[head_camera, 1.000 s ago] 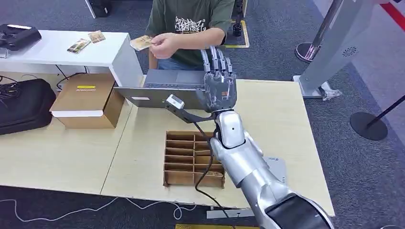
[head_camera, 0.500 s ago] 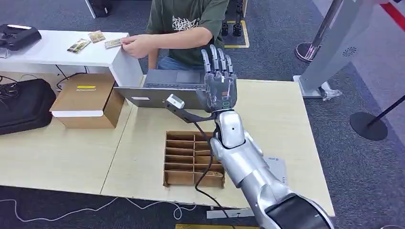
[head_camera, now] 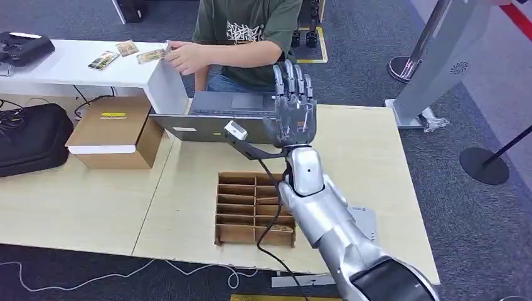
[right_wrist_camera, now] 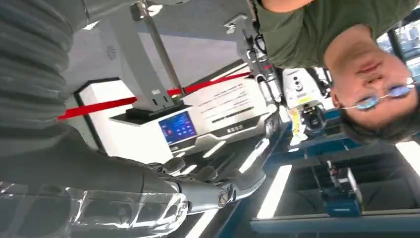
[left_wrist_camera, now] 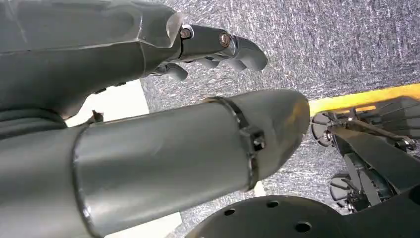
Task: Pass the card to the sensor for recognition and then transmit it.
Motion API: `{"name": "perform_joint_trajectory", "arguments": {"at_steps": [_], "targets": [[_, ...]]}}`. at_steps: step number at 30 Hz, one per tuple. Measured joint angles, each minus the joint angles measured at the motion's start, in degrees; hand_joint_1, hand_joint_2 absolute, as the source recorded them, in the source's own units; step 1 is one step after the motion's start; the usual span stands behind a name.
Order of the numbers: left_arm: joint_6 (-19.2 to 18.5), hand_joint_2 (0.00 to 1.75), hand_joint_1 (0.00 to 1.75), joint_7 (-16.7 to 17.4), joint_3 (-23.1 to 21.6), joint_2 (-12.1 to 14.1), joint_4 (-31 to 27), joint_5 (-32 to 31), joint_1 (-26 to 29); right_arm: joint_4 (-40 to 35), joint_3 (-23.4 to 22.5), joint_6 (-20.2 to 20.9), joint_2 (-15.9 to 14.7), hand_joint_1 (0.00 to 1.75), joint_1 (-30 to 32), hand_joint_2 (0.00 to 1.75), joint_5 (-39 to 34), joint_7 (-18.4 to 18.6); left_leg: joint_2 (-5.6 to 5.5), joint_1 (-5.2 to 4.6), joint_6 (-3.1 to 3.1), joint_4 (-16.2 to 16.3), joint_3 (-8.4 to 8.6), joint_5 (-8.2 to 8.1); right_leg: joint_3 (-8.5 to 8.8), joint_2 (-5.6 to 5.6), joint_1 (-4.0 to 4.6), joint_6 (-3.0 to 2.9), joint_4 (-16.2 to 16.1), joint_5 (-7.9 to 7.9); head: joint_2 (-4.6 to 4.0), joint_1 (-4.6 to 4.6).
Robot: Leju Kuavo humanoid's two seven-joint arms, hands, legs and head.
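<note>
Reaching over the far part of the wooden table [head_camera: 370, 157], the right hand [head_camera: 293, 106] is raised with its fingers [head_camera: 290, 81] straight, slightly spread and holding nothing, in front of the right end of the grey laptop [head_camera: 216, 113]. Beyond the laptop sits a person [head_camera: 251, 28] whose hand [head_camera: 185, 58] holds a card [head_camera: 152, 56] flat on the near right corner of the white side table [head_camera: 75, 66], left of the laptop; two more cards [head_camera: 115, 54] lie further left on that table. Nearer than the laptop, a cardboard divider tray [head_camera: 241, 207] stands on the wooden table, crossed by the right arm. Right of the laptop the tabletop is bare to its edge. The left hand [left_wrist_camera: 148, 49] hangs over grey carpet, its fingers [left_wrist_camera: 233, 47] open and nearly straight, holding nothing.
</note>
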Motion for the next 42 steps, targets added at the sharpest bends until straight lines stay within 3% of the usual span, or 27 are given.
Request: {"name": "perform_joint_trajectory", "arguments": {"at_steps": [17,23,33,42], "targets": [[0.0,0.00,0.00,0.0,0.0,0.2,0.0,2.1,0.3,-15.9,1.0,1.4,-6.9,0.00,10.9,1.75,0.0,5.7,-0.01,0.00,0.00,0.0,-0.01,-0.01,-0.01,0.00,0.00,0.00,0.0,0.00,0.00,0.00],[-0.1,0.00,0.00,-0.6,0.0,0.2,0.0,3.1,0.8,-23.1,3.3,2.5,-10.6,0.00,15.4,1.75,0.0,9.2,0.00,0.00,0.01,0.0,-0.01,-0.02,-0.01,-0.01,0.00,0.01,0.0,-0.01,0.00,0.00],[-0.2,0.00,0.00,-0.7,0.0,0.2,0.0,4.2,1.3,-35.6,8.4,5.6,-19.3,0.00,23.3,1.75,0.0,19.2,-0.02,-0.01,0.01,0.0,-0.04,-0.04,-0.01,-0.01,0.00,0.01,-0.1,-0.01,-0.02,0.00],[-0.2,0.00,0.00,-1.0,0.0,0.2,0.0,5.9,1.7,-45.0,10.9,9.3,-24.6,0.00,30.9,1.75,0.0,24.0,-0.03,-0.01,0.04,0.0,-0.06,-0.07,-0.03,-0.02,-0.01,0.02,-0.1,-0.03,0.00,0.00]]}}
